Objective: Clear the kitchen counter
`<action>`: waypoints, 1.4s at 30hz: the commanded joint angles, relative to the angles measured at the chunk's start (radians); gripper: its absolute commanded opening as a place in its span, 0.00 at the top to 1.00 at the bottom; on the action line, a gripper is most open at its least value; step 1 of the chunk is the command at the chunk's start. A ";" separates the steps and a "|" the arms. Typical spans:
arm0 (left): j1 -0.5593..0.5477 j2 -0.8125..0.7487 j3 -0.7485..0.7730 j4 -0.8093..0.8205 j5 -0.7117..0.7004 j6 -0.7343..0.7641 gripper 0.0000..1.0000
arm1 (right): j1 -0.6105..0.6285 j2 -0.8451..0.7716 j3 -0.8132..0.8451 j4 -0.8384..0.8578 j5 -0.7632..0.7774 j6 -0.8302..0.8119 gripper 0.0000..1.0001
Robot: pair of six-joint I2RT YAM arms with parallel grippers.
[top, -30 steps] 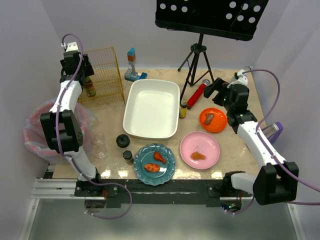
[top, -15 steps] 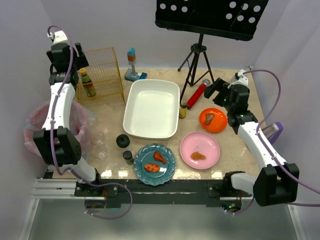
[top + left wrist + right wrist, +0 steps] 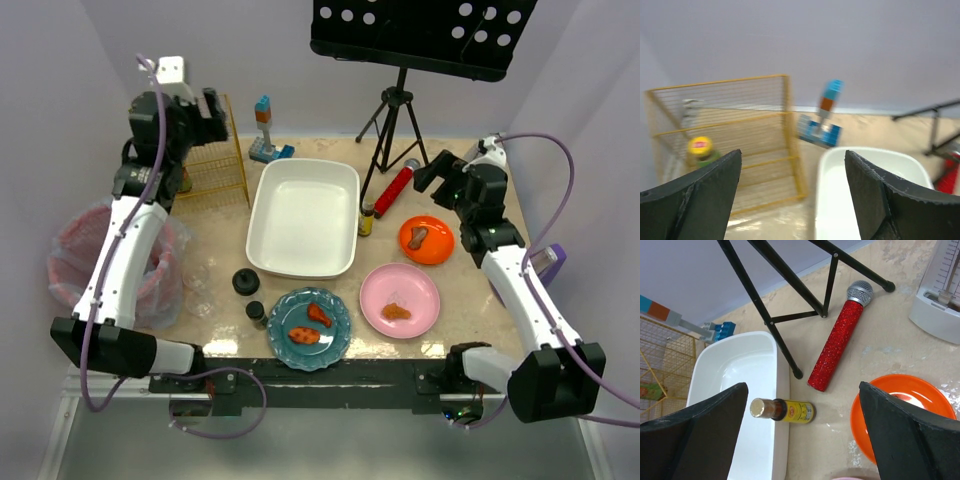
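The beige kitchen counter (image 3: 460, 310) holds several items. My left gripper (image 3: 207, 112) is open and empty, raised above the yellow wire rack (image 3: 212, 158). In the left wrist view (image 3: 792, 155) it looks down on the rack (image 3: 740, 145) and the white tub (image 3: 865, 195). A yellow-capped bottle (image 3: 700, 148) stands in the rack. My right gripper (image 3: 440, 172) is open and empty. In the right wrist view (image 3: 803, 386) it hovers above a small yellow-label bottle (image 3: 785, 410) beside the tub (image 3: 735, 390), with a red glitter microphone (image 3: 840, 347) nearby.
On the counter are an orange plate (image 3: 428, 240), a pink plate (image 3: 400, 300) and a teal plate (image 3: 309, 328), each with food. There are two black jars (image 3: 245, 282), a clear glass (image 3: 197, 290), a toy block tower (image 3: 263, 130) and a tripod stand (image 3: 398, 120). A pink-bagged bin (image 3: 75, 265) stands at left.
My left gripper let go of the yellow-capped bottle inside the rack, drew back, then rose and swung right above the rack. My right arm shifted only slightly.
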 commanded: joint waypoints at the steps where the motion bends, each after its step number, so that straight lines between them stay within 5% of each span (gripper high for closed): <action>1: -0.139 -0.051 -0.079 -0.007 0.101 -0.045 0.12 | -0.005 -0.061 0.023 -0.025 -0.048 0.032 0.02; 10: -0.495 0.008 -0.199 0.143 0.110 -0.060 0.13 | -0.005 -0.093 0.032 -0.106 -0.056 0.070 0.03; 17: -0.636 0.158 -0.228 0.263 0.156 -0.069 0.14 | -0.005 -0.134 -0.052 -0.137 -0.015 0.090 0.04; 42: -0.722 0.488 -0.102 0.478 0.075 -0.010 0.17 | -0.005 -0.279 -0.163 -0.168 -0.021 0.093 0.05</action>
